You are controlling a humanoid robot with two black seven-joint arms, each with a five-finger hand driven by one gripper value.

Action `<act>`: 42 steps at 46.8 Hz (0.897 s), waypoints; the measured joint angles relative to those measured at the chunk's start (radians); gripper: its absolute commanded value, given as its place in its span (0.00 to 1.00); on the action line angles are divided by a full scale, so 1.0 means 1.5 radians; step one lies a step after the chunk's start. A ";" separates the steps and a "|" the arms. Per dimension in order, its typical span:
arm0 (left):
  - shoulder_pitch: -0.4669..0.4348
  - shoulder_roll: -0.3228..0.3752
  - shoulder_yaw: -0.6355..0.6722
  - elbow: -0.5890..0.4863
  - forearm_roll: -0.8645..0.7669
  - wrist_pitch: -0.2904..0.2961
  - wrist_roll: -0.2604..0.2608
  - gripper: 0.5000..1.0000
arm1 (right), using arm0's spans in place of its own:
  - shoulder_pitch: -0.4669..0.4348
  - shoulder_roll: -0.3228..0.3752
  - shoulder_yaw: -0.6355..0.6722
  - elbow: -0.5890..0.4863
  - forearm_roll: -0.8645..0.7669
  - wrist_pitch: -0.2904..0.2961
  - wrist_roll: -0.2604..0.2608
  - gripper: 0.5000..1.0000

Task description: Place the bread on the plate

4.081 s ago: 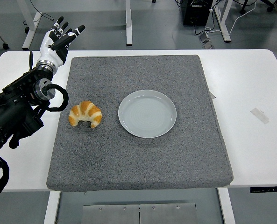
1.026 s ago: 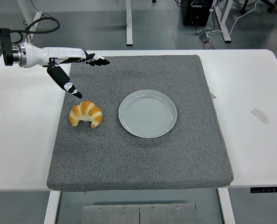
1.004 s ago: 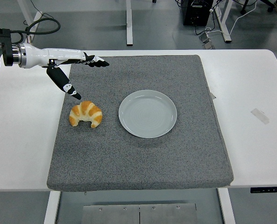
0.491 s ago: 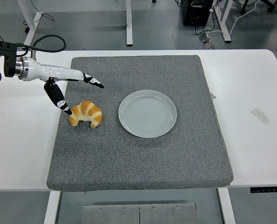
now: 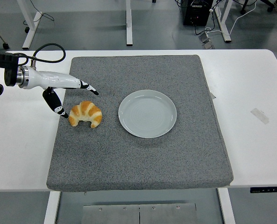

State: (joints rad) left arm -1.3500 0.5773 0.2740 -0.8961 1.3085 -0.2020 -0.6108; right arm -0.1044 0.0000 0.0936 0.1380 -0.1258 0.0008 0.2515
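Note:
A golden croissant [image 5: 85,114] lies on the grey mat [image 5: 138,154], left of the pale round plate [image 5: 147,113], which holds nothing. My left hand [image 5: 77,99] comes in from the left edge, low over the mat, spread open around the croissant's left end. Its thumb tip [image 5: 61,112] is just beside the croissant's left tip, and its fingertips [image 5: 92,89] reach over the mat behind the bread. Nothing is grasped. The right arm does not show.
The grey mat covers the middle of the white table [image 5: 250,140]. A strip of tape [image 5: 259,115] lies on the table at the right. Desk legs and cables stand on the floor beyond the far edge.
The left hand swung from raised at the far left to reach over the mat, then sank and pulled back left until its thumb and fingers bracket the croissant's left end. Croissant and plate have stayed put.

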 measured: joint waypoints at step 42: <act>0.057 -0.057 0.003 0.040 -0.007 0.073 0.000 0.89 | 0.000 0.000 0.000 0.000 0.000 0.000 0.000 1.00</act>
State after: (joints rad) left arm -1.2644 0.4922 0.2787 -0.8368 1.2977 -0.0923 -0.6108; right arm -0.1042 0.0000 0.0936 0.1379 -0.1258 0.0010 0.2515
